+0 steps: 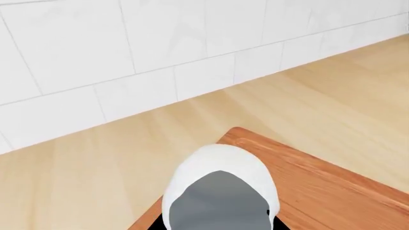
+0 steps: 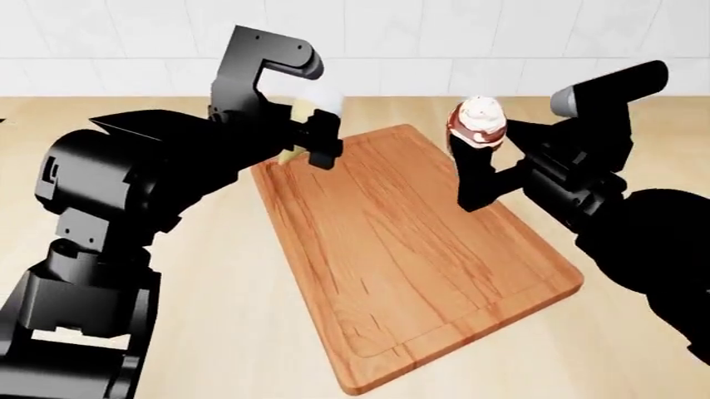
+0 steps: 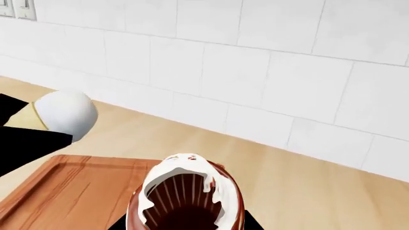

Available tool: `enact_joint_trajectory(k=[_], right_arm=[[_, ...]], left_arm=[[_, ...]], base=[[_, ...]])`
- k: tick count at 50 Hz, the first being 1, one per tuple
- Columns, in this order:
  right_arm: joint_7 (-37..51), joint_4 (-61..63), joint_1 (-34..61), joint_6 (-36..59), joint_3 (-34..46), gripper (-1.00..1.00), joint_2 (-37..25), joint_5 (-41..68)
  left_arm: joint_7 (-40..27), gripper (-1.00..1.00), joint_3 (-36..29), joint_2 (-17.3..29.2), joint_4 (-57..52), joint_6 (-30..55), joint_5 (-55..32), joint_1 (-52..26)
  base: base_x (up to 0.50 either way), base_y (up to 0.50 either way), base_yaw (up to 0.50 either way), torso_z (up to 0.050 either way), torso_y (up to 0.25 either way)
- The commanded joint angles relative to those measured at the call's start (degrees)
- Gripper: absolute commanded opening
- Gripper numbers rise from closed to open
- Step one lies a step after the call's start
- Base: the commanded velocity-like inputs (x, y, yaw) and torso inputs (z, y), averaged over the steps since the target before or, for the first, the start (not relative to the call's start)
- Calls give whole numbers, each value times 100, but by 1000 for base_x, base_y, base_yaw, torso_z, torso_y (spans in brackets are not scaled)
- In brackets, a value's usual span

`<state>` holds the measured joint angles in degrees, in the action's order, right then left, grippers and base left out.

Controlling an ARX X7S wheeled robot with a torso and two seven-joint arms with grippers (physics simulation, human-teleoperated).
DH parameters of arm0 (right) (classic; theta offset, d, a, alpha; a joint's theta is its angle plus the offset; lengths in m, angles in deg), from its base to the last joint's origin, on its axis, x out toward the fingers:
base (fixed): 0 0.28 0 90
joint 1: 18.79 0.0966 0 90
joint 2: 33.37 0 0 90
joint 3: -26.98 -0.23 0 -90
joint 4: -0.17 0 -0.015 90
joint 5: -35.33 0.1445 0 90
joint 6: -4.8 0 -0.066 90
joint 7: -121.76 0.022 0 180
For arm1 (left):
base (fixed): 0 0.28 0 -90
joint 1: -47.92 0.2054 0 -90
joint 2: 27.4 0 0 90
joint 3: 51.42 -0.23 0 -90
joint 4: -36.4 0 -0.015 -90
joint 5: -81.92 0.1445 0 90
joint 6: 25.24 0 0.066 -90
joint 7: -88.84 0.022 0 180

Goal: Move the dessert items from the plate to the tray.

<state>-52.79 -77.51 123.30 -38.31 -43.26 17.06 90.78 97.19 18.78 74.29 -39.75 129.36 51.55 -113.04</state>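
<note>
The reddish-brown wooden tray [image 2: 411, 249] lies on the counter between my arms. My left gripper [image 2: 316, 141] is shut on the ice-cream cone [image 2: 322, 104], held over the tray's far left corner; its white scoop [image 1: 221, 187] fills the left wrist view above the tray corner [image 1: 307, 182]. My right gripper [image 2: 485, 158] is shut on the cupcake [image 2: 477, 123], held above the tray's far right edge. In the right wrist view the cupcake [image 3: 185, 196] sits between the jaws, with the scoop [image 3: 64, 115] and the tray [image 3: 70, 191] beyond. The plate is out of view.
A white tiled wall [image 2: 444, 33] runs along the back of the pale wooden counter [image 2: 222, 274]. A light switch plate [image 3: 16, 8] shows on the wall in the right wrist view.
</note>
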Motion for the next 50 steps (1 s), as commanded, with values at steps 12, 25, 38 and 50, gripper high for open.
enact_joint_trajectory(k=[12,25,38,50], right_arm=[[-345,-611,-373,-458,283,-100,439,-472],[-384,-791,-560,-512,366,-100,522,-490],[-337,-775,-609,-548,353,100,480,-517],[-280,-635,-622,-550,303,100,414,-478]], left_arm=[[-36,-100,-10,-43,23,-87,-66,2],[-46,-100,-24,-34,12,-96,-116,20],[-89,-100,-34,-19,-50,-65,-168,42],[-104,-100,-58,-5,-62,-80,-201,63]], base=[[0,0,0,0,0],[0,0,0,0,0],[0,0,0,0,0],[0,0,0,0,1]])
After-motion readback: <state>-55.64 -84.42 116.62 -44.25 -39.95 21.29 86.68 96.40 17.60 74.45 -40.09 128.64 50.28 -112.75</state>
